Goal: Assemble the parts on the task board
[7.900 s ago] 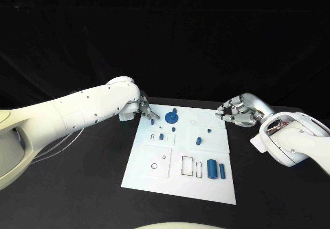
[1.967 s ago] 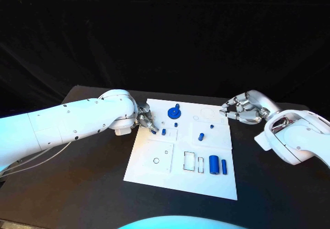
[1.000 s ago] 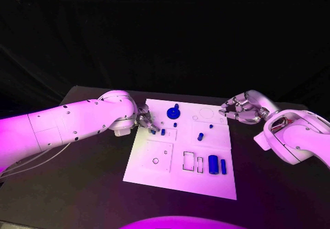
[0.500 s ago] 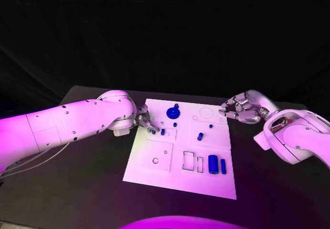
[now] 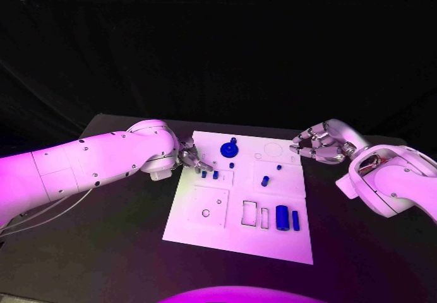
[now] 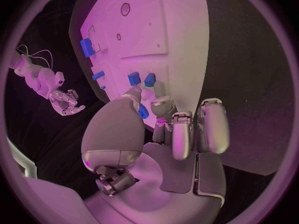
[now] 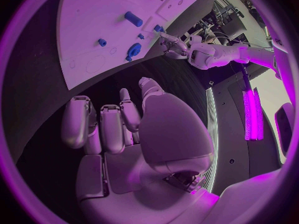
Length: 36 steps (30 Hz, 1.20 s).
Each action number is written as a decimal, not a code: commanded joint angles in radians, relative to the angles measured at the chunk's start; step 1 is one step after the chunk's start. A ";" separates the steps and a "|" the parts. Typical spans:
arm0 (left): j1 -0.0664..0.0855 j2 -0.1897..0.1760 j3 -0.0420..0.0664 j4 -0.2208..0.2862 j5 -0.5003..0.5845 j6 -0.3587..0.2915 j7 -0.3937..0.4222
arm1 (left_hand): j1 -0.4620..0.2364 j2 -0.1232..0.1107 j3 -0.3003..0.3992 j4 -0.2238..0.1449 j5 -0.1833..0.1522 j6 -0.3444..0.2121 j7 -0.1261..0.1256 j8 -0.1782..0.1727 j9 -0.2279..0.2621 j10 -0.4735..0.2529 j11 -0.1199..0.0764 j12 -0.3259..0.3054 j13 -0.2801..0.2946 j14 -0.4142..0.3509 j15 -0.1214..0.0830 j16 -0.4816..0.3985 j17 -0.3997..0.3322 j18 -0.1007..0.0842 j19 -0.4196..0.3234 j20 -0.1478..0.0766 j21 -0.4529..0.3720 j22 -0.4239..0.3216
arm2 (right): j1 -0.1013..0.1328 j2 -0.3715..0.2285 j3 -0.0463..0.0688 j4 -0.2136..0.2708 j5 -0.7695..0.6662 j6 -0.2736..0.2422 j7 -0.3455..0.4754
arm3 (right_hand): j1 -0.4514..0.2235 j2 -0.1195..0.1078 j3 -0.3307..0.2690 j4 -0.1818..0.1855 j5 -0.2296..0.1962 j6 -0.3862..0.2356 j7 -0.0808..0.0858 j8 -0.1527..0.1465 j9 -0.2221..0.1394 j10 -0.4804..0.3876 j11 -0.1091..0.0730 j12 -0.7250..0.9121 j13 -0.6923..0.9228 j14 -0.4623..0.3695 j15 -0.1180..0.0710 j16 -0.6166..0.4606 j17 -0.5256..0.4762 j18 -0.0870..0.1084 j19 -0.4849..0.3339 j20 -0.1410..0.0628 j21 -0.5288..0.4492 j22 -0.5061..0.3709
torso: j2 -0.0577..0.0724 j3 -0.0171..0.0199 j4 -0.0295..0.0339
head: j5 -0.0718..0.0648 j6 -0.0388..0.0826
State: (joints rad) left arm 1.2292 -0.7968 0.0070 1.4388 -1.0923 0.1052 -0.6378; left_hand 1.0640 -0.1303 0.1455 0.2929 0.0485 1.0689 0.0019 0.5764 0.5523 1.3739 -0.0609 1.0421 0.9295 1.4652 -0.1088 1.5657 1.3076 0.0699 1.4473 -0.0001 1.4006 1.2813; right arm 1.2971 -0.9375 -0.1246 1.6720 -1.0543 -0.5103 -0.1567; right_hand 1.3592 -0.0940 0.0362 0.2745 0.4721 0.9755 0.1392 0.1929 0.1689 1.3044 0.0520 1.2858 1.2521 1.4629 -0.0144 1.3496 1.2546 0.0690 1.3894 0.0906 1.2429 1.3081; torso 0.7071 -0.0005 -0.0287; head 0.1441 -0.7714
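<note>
The left silver hand (image 5: 193, 158) was at the left edge of the white rectangular task board (image 5: 228, 218), at the worktop's middle, its fingertips (image 6: 163, 102) holding nothing just beside two seated small blue blocks (image 6: 141, 79). The right silver hand (image 5: 319, 146) hovered off the board's far right corner, fingers curled, holding nothing. Judgement: peg insertion was in hand; the next move called for reaching for another blue piece.
</note>
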 commanded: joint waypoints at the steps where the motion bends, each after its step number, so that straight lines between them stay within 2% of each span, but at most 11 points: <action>1: 0.000 -0.005 0.002 0.007 0.034 -0.050 0.022 | -0.007 0.001 -0.007 -0.002 0.003 0.000 0.003 0.001 -0.002 0.005 0.000 0.001 -0.003 0.106 -0.004 0.005 0.263 -0.007 0.003 -0.001 0.002 -0.001 | -0.001 0.001 0.000 -0.001 -0.003 0.009 0.008 | -0.008 0.001 -0.001 0.006 0.004 -0.006 -0.003 0.005 0.000 0.004 0.001 0.004 -0.001 0.037 -0.007 -0.006 -0.002 0.007 0.005 -0.003 -0.006 0.060 | 0.000 -0.0003 -0.0002 | -0.001 0.001; 8: 0.000 -0.027 0.012 0.032 0.057 -0.116 0.071 | 0.021 0.016 -0.018 -0.008 0.003 -0.018 0.008 -0.006 -0.005 -0.021 0.005 -0.042 -0.049 0.103 -0.002 -0.001 0.254 -0.001 -0.010 0.000 -0.016 -0.030 | -0.001 0.001 0.000 -0.002 -0.002 0.008 0.010 | -0.008 0.001 -0.001 0.006 0.004 -0.006 -0.003 0.005 0.000 0.004 0.001 0.004 -0.001 0.037 -0.007 -0.006 -0.002 0.007 0.005 -0.003 -0.006 0.060 | 0.000 -0.0005 0.0002 | -0.006 0.005; 12: 0.001 -0.034 0.015 0.052 0.077 -0.225 0.176 | 0.126 0.013 0.006 -0.035 0.004 -0.088 0.038 -0.031 -0.013 -0.146 0.031 -0.226 -0.245 0.075 0.018 -0.061 0.169 0.024 -0.070 0.007 -0.100 -0.153 | -0.001 0.000 0.000 -0.003 0.000 0.007 0.012 | -0.008 0.001 -0.001 0.006 0.004 -0.006 -0.003 0.005 0.000 0.004 0.001 0.004 -0.001 0.037 -0.007 -0.006 -0.002 0.007 0.005 -0.003 -0.006 0.060 | 0.000 -0.0005 0.0004 | -0.014 0.010; 13: 0.001 -0.033 0.016 0.056 0.079 -0.258 0.219 | 0.161 0.008 0.024 -0.049 0.004 -0.105 0.044 -0.036 -0.015 -0.171 0.036 -0.249 -0.266 0.069 0.022 -0.073 0.154 0.027 -0.079 0.009 -0.113 -0.171 | -0.001 0.000 0.000 -0.003 0.000 0.006 0.013 | -0.008 0.001 -0.002 0.006 0.004 -0.007 -0.003 0.005 0.000 0.004 0.001 0.004 -0.001 0.037 -0.007 -0.006 -0.002 0.007 0.004 -0.003 -0.007 0.059 | 0.000 -0.0008 0.0002 | -0.016 0.011; 15: 0.000 -0.028 0.016 0.061 0.081 -0.311 0.297 | 0.218 -0.003 0.069 -0.066 0.007 -0.148 0.069 -0.059 -0.029 -0.233 0.054 -0.294 -0.291 0.023 0.041 -0.159 0.049 0.052 -0.152 0.019 -0.211 -0.306 | -0.001 -0.001 0.000 -0.004 0.001 0.006 0.014 | -0.008 0.001 -0.002 0.006 0.004 -0.007 -0.003 0.005 0.000 0.003 0.001 0.003 -0.002 0.037 -0.007 -0.007 -0.003 0.007 0.004 -0.003 -0.008 0.058 | 0.000 -0.0010 0.0001 | -0.019 0.013; 16: 0.000 -0.025 0.015 0.063 0.080 -0.341 0.347 | 0.259 -0.012 0.098 -0.079 0.004 -0.184 0.089 -0.087 -0.047 -0.281 0.069 -0.338 -0.316 -0.024 0.054 -0.245 -0.050 0.071 -0.210 0.028 -0.289 -0.409 | -0.001 -0.001 0.000 -0.004 0.001 0.005 0.014 | -0.008 0.001 -0.001 0.006 0.005 -0.007 -0.003 0.005 0.000 0.002 0.001 0.002 -0.003 0.037 -0.007 -0.007 -0.003 0.007 0.004 -0.003 -0.009 0.058 | 0.000 -0.0010 0.0001 | -0.019 0.013; 18: -0.001 -0.016 0.012 0.063 0.072 -0.392 0.446 | 0.327 -0.028 0.146 -0.106 0.001 -0.228 0.113 -0.136 -0.084 -0.333 0.096 -0.403 -0.361 -0.069 0.071 -0.333 -0.140 0.080 -0.246 0.044 -0.346 -0.475 | -0.001 -0.001 0.000 -0.006 0.001 0.005 0.014 | -0.004 0.003 0.001 0.003 0.008 -0.008 -0.003 0.005 0.000 0.001 0.001 0.001 -0.004 0.037 -0.007 -0.008 -0.004 0.007 0.003 -0.004 -0.010 0.058 | 0.001 -0.0016 -0.0013 | -0.021 0.017; 21: -0.007 -0.002 0.007 0.060 0.030 -0.437 0.551 | 0.393 -0.053 0.216 -0.131 0.003 -0.239 0.130 -0.199 -0.141 -0.373 0.119 -0.491 -0.435 -0.181 0.093 -0.534 -0.336 0.110 -0.346 0.068 -0.493 -0.647 | -0.002 -0.001 0.000 -0.007 0.001 0.005 0.015 | -0.001 0.004 0.002 0.002 0.011 -0.008 -0.003 0.005 0.000 0.000 0.000 0.001 -0.005 0.037 -0.007 -0.008 -0.004 0.008 0.003 -0.004 -0.011 0.058 | 0.000 -0.0011 -0.0012 | -0.026 0.018; 25: -0.019 0.021 0.002 0.052 -0.088 -0.455 0.607 | 0.406 -0.096 0.271 -0.146 0.003 -0.188 0.131 -0.258 -0.212 -0.367 0.122 -0.557 -0.518 -0.204 0.102 -0.639 -0.433 0.115 -0.339 0.082 -0.524 -0.668 | -0.002 -0.002 0.000 -0.007 0.001 0.005 0.015 | 0.000 0.004 0.003 0.001 0.012 -0.008 -0.003 0.005 0.000 -0.001 0.000 -0.001 -0.006 0.037 -0.007 -0.009 -0.005 0.008 0.003 -0.004 -0.012 0.057 | 0.000 -0.0004 -0.0006 | -0.027 0.020; 31: -0.030 0.063 -0.006 0.023 -0.278 -0.386 0.556 | 0.366 -0.128 0.264 -0.141 0.003 -0.153 0.123 -0.298 -0.258 -0.407 0.135 -0.606 -0.579 -0.177 0.108 -0.641 -0.456 0.101 -0.293 0.089 -0.476 -0.604 | -0.003 -0.002 0.000 -0.006 -0.001 0.005 0.014 | 0.000 0.004 0.003 0.001 0.012 -0.008 -0.003 0.005 0.000 -0.001 0.000 -0.001 -0.006 0.037 -0.007 -0.009 -0.005 0.008 0.003 -0.004 -0.012 0.057 | 0.000 -0.0012 -0.0001 | -0.035 0.025; 36: -0.033 0.091 -0.012 0.001 -0.360 -0.336 0.523 | 0.366 -0.124 0.260 -0.145 0.003 -0.128 0.119 -0.318 -0.281 -0.399 0.136 -0.623 -0.612 -0.137 0.109 -0.571 -0.411 0.087 -0.244 0.090 -0.409 -0.520 | -0.004 -0.002 0.000 -0.006 -0.005 0.005 0.012 | 0.000 0.004 0.003 0.001 0.012 -0.008 -0.003 0.005 0.000 -0.001 0.000 -0.001 -0.006 0.037 -0.007 -0.009 -0.005 0.008 0.003 -0.004 -0.012 0.057 | 0.001 0.0003 -0.0022 | -0.034 0.025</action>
State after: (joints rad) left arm 1.1966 -0.7123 -0.0054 1.4448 -1.3173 -0.2825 -0.1075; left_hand 1.4338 -0.2582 0.4088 0.1510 0.0530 0.9333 0.1229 0.2616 0.2746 0.9700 0.0746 0.4239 0.3224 1.3232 -0.0011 0.9850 0.8914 0.1716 1.1969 0.0899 0.9829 0.7500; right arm 1.2945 -0.9394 -0.1246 1.6655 -1.0507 -0.5107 -0.1510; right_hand 1.3594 -0.0938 0.0362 0.2745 0.4782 0.9718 0.1355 0.1929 0.1689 1.3044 0.0520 1.2857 1.2469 1.4629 -0.0144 1.3458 1.2509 0.0690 1.3894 0.0906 1.2368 1.3076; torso 0.7074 -0.0008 -0.0293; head 0.1101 -0.7464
